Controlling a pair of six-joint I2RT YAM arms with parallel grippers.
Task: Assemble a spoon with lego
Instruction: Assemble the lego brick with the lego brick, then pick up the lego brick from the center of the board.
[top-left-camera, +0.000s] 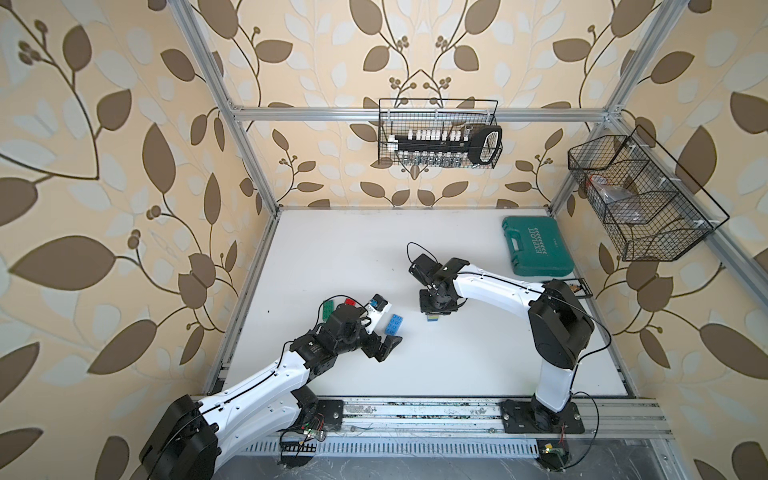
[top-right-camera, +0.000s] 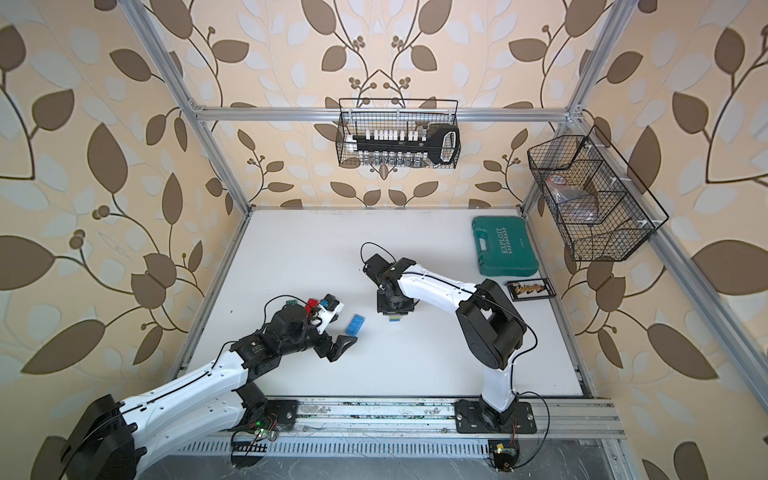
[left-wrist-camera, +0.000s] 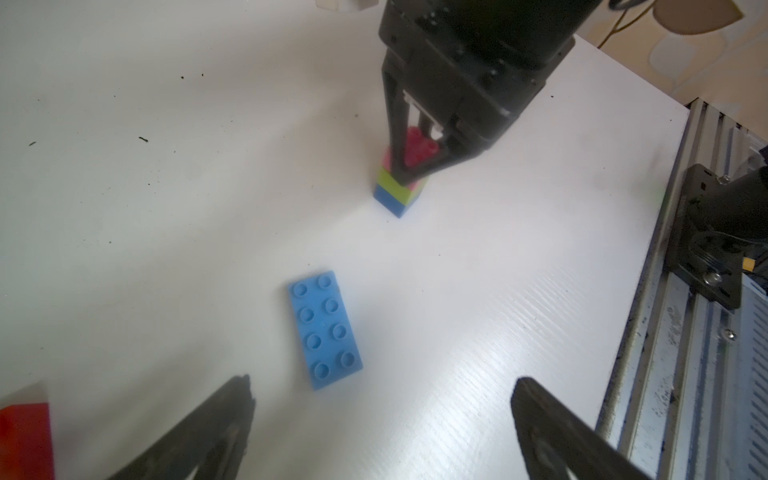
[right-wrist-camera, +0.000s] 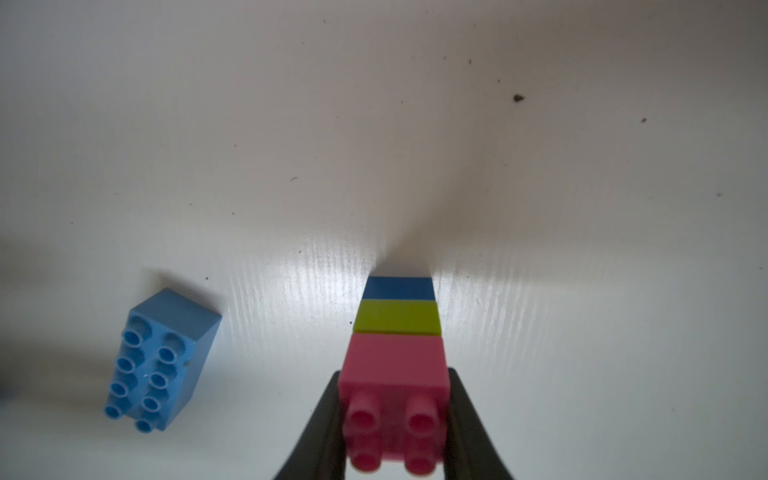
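Right gripper (right-wrist-camera: 395, 415) clenched the pink brick (right-wrist-camera: 395, 361) atop the stem (right-wrist-camera: 398, 318); left gripper (left-wrist-camera: 382, 386) gaped. We judged it light, rigid, best held by flat sides.

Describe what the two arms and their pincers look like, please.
Both the left arm and the right arm have smooth white shells linked by chunky black joints, with thin black cables running along them. The left pincer and right pincer are black, each with two tapered, wedge-shaped fingers.
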